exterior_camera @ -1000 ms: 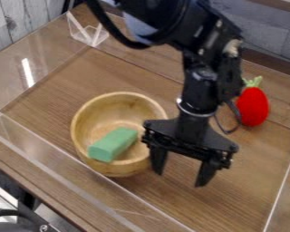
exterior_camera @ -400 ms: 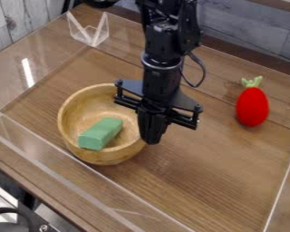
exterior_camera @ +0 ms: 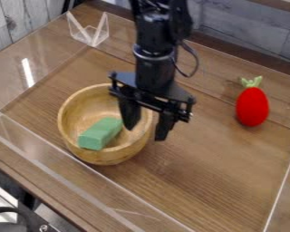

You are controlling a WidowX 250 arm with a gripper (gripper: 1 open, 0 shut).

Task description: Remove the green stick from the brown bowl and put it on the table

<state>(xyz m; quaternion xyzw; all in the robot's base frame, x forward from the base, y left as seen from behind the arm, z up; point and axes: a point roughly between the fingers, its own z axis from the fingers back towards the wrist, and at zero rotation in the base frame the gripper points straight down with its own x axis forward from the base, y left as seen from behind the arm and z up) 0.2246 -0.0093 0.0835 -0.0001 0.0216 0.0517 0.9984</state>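
A black robot claw (exterior_camera: pixel 148 121) points straight down over the right rim of the brown bowl (exterior_camera: pixel 77 105), its fingers spread wide and holding nothing. The green stick (exterior_camera: pixel 99 134) lies inside the bowl, just left of the nearer finger. A red strawberry toy (exterior_camera: pixel 252 104) stands well apart at right on the wood-grain tabletop (exterior_camera: pixel 208 172).

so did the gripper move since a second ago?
Yes. The gripper shifted left in the view, away from the red strawberry toy; it now hangs open over the right rim of the brown bowl, beside the green stick.
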